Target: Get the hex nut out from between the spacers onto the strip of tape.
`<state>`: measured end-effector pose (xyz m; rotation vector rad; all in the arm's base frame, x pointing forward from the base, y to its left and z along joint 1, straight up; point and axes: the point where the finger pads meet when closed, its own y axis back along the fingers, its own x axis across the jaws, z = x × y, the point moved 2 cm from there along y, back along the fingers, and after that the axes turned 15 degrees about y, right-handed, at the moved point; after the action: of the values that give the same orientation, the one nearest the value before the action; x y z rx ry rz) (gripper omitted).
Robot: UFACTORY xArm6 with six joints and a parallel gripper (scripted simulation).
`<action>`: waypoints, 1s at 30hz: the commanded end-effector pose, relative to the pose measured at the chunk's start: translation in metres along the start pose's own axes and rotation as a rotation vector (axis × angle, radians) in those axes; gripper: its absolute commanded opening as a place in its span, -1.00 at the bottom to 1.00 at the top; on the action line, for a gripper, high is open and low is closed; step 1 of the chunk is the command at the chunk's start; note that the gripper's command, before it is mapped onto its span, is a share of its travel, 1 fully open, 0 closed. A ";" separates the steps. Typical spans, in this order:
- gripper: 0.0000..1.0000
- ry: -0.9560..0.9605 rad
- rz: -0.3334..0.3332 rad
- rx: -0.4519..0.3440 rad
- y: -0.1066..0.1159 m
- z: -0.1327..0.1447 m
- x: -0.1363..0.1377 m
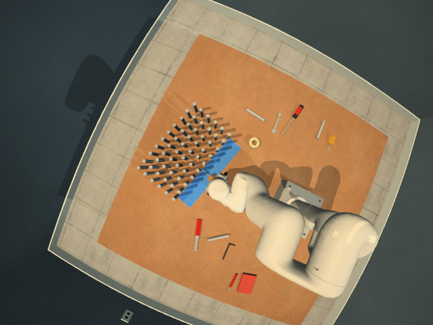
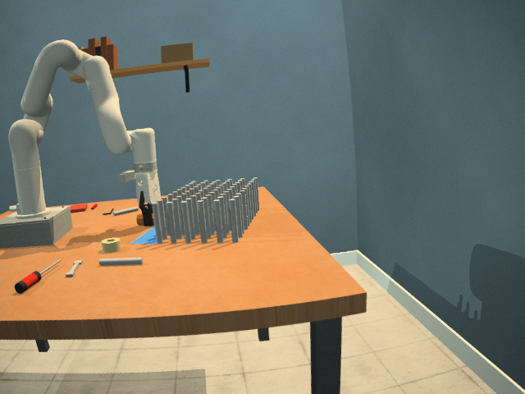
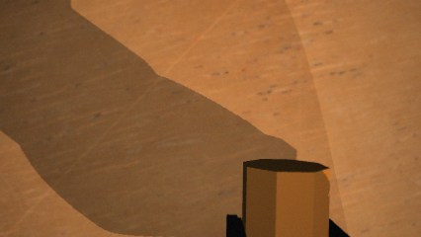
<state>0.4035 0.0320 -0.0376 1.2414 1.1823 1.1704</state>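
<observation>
Gripper [image 2: 147,212] is clamped on the hook pick's orange-brown handle [image 3: 286,199], low over the blue tape strip [image 1: 210,172]; thin shaft [image 1: 195,163] reaches in among the spacers [image 1: 185,147]. Hex nut isn't visible, presumably hidden between them. Likely small, rigid, slides easily: catch its bore with the hook. Spacers look tippy.

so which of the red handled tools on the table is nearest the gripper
The red-handled tool lying just below the blue tape strip in the top view. The black-capped screwdriver and the small one beside the red block lie farther from the gripper.
</observation>
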 end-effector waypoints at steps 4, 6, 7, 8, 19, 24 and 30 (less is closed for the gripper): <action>-1.00 0.000 0.001 -0.004 0.001 -0.003 0.001; -1.00 0.000 0.001 -0.004 0.001 -0.005 0.001; -1.00 0.000 0.001 -0.004 0.001 -0.006 0.002; -1.00 0.000 0.001 -0.004 0.001 -0.008 0.002; -1.00 0.000 0.001 -0.004 0.001 -0.022 0.004; -1.00 0.000 0.001 -0.004 0.001 -0.032 0.006; -1.00 0.000 0.001 -0.004 0.001 -0.045 0.008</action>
<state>0.3644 0.0409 -0.0373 1.2413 1.1822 1.1704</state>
